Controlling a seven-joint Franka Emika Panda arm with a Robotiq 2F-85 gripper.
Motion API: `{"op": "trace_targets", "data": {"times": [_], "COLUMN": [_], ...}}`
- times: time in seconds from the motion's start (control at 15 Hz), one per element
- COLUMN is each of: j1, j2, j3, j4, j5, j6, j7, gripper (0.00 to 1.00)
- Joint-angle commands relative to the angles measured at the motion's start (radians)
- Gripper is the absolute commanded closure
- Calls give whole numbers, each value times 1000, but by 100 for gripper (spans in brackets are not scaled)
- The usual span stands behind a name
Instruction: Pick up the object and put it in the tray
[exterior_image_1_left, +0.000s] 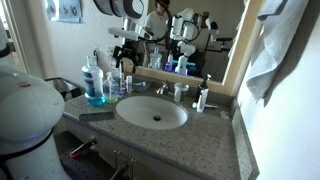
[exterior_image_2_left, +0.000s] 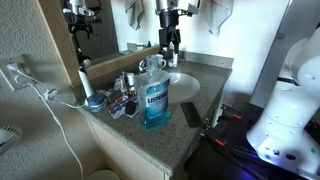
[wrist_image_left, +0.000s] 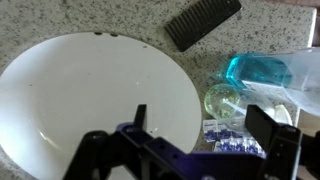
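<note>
The object, a small slim white bottle with a dark cap (exterior_image_1_left: 201, 97), stands upright on the counter to the right of the faucet (exterior_image_1_left: 161, 88). My gripper (exterior_image_1_left: 126, 58) hangs open and empty above the left side of the sink, well away from the bottle. It also shows in an exterior view (exterior_image_2_left: 170, 45). In the wrist view its two dark fingers (wrist_image_left: 203, 125) are spread over the edge of the white sink basin (wrist_image_left: 70, 100). The bottle is out of the wrist view. A dark tray (exterior_image_1_left: 66, 90) sits at the counter's left end.
A large blue-liquid bottle (exterior_image_1_left: 95, 85) (exterior_image_2_left: 155, 100) (wrist_image_left: 260, 70) stands left of the sink, with a clear pump bottle (wrist_image_left: 225, 100) and a blister pack (wrist_image_left: 235, 140) beside it. A black tray (exterior_image_1_left: 95, 116) (wrist_image_left: 203, 22) lies near the front edge. A mirror lines the back wall.
</note>
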Motion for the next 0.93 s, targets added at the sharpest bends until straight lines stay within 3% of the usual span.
{"op": "trace_targets", "data": {"times": [0.0, 0.27, 0.47, 0.87], "j1": [-79, -179, -238, -283], "j2": [62, 170, 280, 455], "j3": [-45, -139, -190, -181], "j4": [81, 226, 365, 555], "j5": [-75, -178, -179, -140], "j6": [-28, -28, -26, -9], "j7": [-61, -167, -244, -197], "gripper": [0, 0, 0, 0]}}
